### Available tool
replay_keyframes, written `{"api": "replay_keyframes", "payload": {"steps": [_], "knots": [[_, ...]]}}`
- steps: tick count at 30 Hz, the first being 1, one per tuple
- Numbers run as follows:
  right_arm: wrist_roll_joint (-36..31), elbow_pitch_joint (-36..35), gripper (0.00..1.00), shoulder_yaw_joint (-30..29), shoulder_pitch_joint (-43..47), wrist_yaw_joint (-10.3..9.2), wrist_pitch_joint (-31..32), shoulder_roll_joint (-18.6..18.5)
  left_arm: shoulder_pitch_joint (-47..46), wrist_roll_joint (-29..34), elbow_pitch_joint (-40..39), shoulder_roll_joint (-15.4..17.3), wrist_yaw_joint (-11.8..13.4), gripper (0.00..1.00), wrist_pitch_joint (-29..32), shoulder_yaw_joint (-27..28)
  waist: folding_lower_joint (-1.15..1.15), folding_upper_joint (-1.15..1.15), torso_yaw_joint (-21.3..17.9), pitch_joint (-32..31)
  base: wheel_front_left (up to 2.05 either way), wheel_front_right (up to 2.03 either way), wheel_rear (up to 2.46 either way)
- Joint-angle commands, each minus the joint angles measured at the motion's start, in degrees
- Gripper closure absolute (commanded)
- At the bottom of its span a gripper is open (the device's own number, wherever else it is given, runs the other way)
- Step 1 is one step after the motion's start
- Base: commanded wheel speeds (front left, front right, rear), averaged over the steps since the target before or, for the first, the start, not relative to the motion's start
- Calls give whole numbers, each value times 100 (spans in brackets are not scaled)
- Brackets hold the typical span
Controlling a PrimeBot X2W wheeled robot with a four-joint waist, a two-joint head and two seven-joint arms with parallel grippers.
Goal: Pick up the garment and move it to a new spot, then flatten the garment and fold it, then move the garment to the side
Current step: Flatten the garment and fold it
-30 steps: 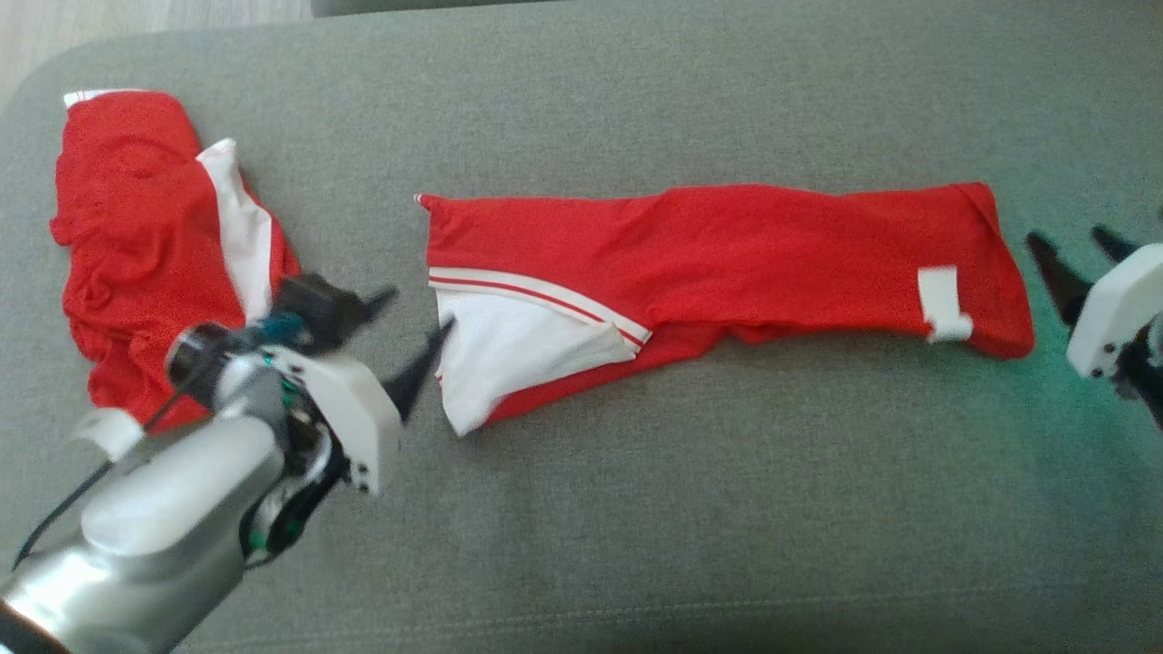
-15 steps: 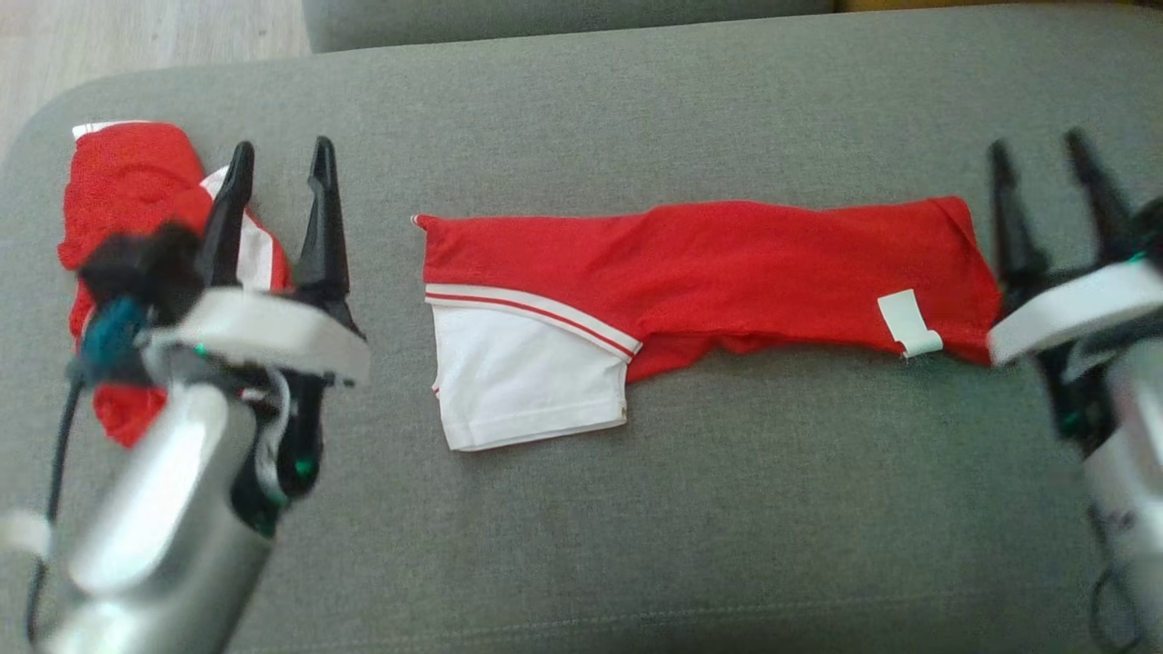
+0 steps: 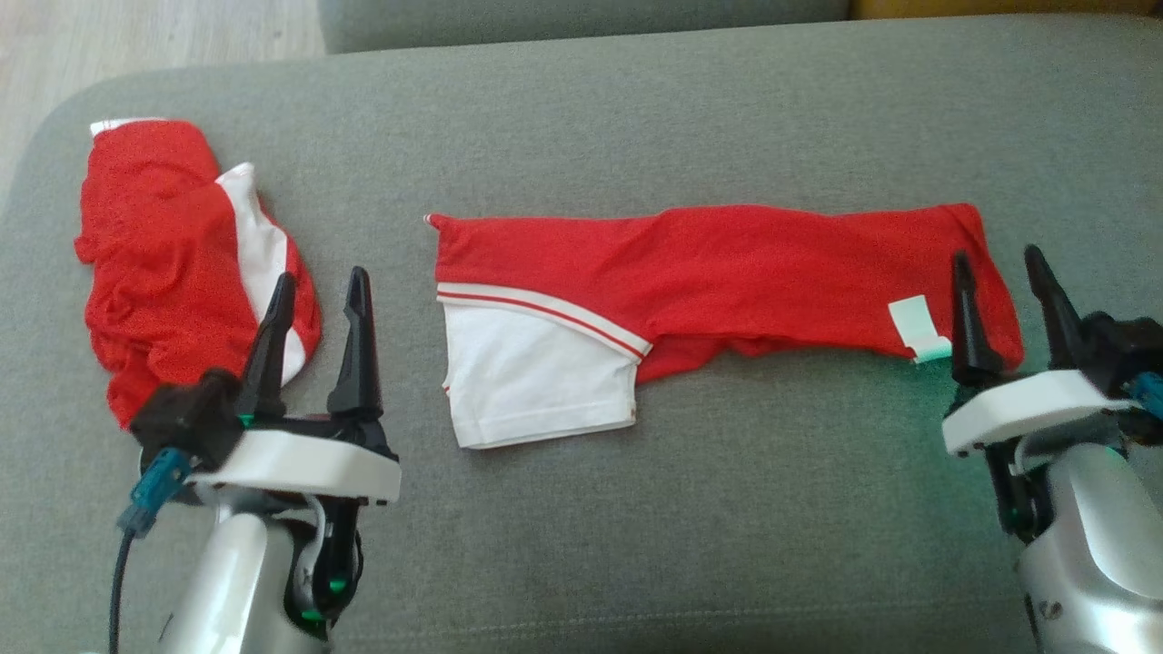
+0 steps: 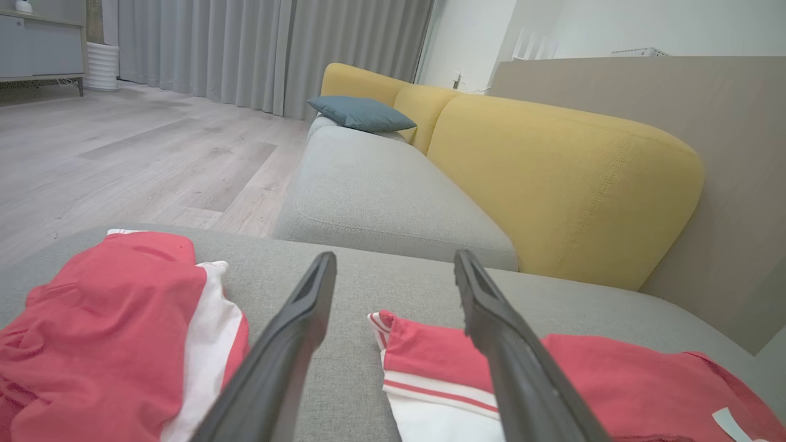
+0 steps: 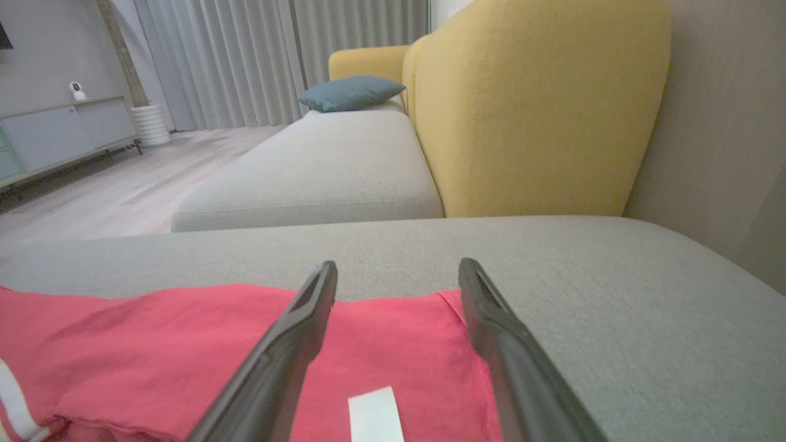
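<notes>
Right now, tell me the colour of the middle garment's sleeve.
White sleeve, edged by a red-and-white striped band; the head view shows it best.

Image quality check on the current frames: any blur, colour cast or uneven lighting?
Head view: fairly sharp, even light, but a green cast on the grey cushion beside the right gripper. Left wrist view: bright daylight; the left gripper looks soft close to the lens. Right wrist view: dimmer, with the folded red garment and its white label slightly blurred.

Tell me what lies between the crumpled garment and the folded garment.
Bare grey cushion, with the open left gripper at the gap's near end; the head view shows it.
</notes>
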Motion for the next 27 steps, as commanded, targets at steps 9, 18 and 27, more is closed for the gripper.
{"api": "replay_keyframes", "payload": {"steps": [9,18,27], "knots": [[-400,719,0,-930,-660,19,572,177,-295,397,149,-259,-442,0,-30,537,0,0,252,381,0,0,0],[-947,1495,0,-1885,-1226,19,1223,293,-522,550,324,-359,-642,0,-30,687,0,0,395,730,0,0,0],[-914,1809,0,-1957,-1577,19,1392,406,-753,617,339,-382,-697,0,-30,799,0,0,379,1015,0,0,0]]}}
